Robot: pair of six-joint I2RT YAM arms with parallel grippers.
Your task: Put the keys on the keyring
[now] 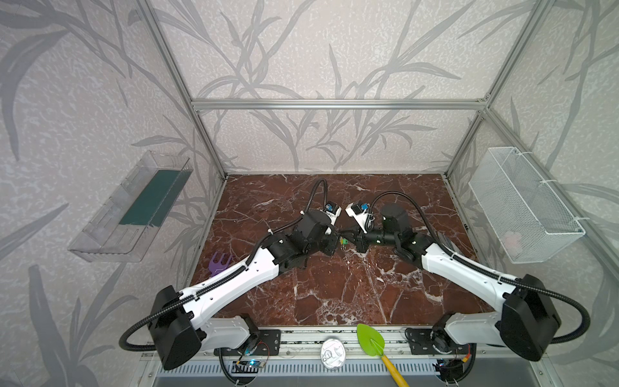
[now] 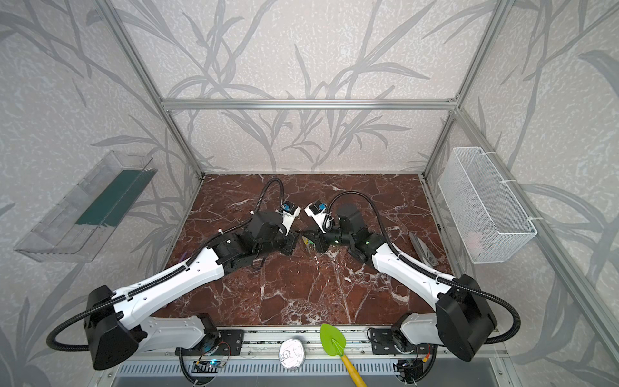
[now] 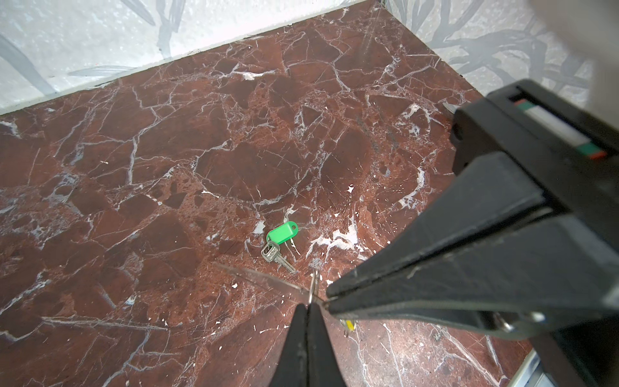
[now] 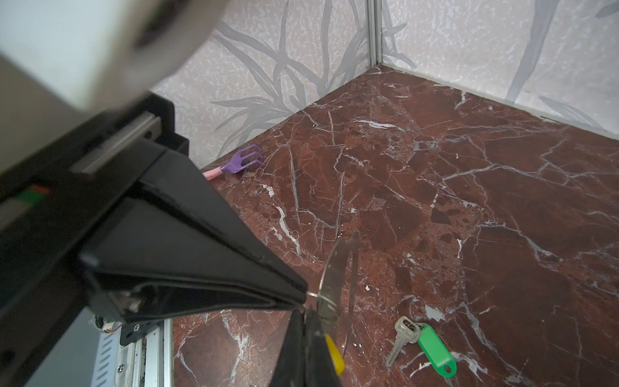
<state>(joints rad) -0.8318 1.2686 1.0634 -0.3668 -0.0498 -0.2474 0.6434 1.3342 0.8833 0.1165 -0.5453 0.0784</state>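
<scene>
Both grippers meet tip to tip above the middle of the table. In the right wrist view the keyring (image 4: 336, 274), a flat grey plate, stands on edge, and my right gripper (image 4: 306, 312) is shut on its lower end. My left gripper (image 3: 308, 304) is shut on the thin wire loop (image 3: 314, 284) of the yellow-tag key, and that loop sits against the plate. The yellow tag (image 4: 336, 357) hangs below the tips; the key's blade is hidden. The green-tag key (image 3: 279, 242) lies flat on the marble, apart from both grippers. In a top view the tips meet at the tag (image 1: 343, 240).
A purple fork-shaped toy (image 1: 219, 263) lies by the left wall, partly under my left arm. A grey metal tool (image 2: 421, 248) lies near the right wall. A clear bin (image 1: 134, 207) and a wire basket (image 1: 526, 204) hang on the side walls. A green spade (image 1: 371, 338) rests on the front rail.
</scene>
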